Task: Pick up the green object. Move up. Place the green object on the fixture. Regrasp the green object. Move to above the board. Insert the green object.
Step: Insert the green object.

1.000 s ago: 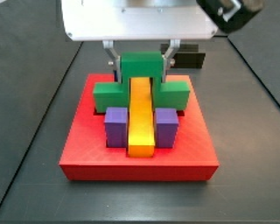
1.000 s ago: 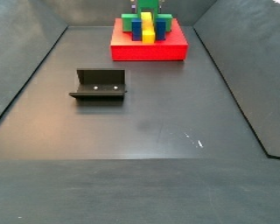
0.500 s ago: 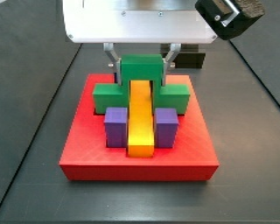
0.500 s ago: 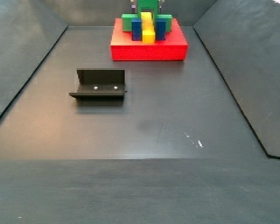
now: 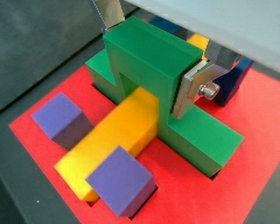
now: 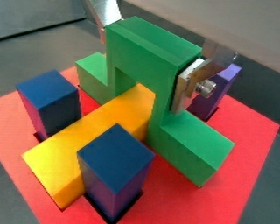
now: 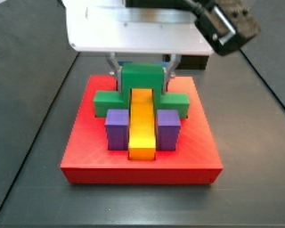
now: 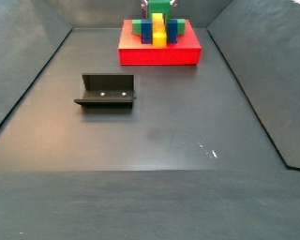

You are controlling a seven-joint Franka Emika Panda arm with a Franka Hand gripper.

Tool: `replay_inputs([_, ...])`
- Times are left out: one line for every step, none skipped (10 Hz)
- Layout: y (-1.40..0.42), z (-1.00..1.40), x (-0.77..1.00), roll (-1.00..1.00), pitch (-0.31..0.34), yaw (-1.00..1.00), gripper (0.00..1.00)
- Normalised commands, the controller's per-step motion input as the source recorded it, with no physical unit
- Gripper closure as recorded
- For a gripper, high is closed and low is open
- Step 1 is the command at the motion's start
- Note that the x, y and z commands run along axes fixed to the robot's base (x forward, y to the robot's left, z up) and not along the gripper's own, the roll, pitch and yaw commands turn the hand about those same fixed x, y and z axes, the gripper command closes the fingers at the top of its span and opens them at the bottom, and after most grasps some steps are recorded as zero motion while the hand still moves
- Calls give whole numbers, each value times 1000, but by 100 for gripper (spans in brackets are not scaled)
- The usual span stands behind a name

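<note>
Nearest me, the fixture (image 8: 106, 91) stands alone on the floor. Far back lies the red board (image 7: 142, 151) with its purple blocks (image 7: 169, 127) and yellow bar (image 7: 142, 123). My gripper (image 5: 149, 54) clamps the green object (image 5: 154, 57), which straddles the bar.

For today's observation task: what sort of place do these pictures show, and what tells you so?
Probably a robot test cell or lab bench. A dark walled floor holds only a bolted fixture and a red board of coloured blocks, where the tool grips a green piece.
</note>
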Motion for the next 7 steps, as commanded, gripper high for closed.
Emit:
replay_inputs([3, -1000, 263, -21, -19, -100, 100])
replay_inputs([20, -1000, 266, 0, -10, -89, 100])
replay_inputs([6, -1000, 291, 0, -7, -69, 100])
replay_inputs([0, -1000, 243, 0, -34, -114, 100])
replay_inputs([0, -866, 66, -19, -51, -134, 100])
replay_inputs([0, 0, 0, 0, 20, 0, 100])
replay_inputs([0, 0, 0, 0, 0, 0, 100])
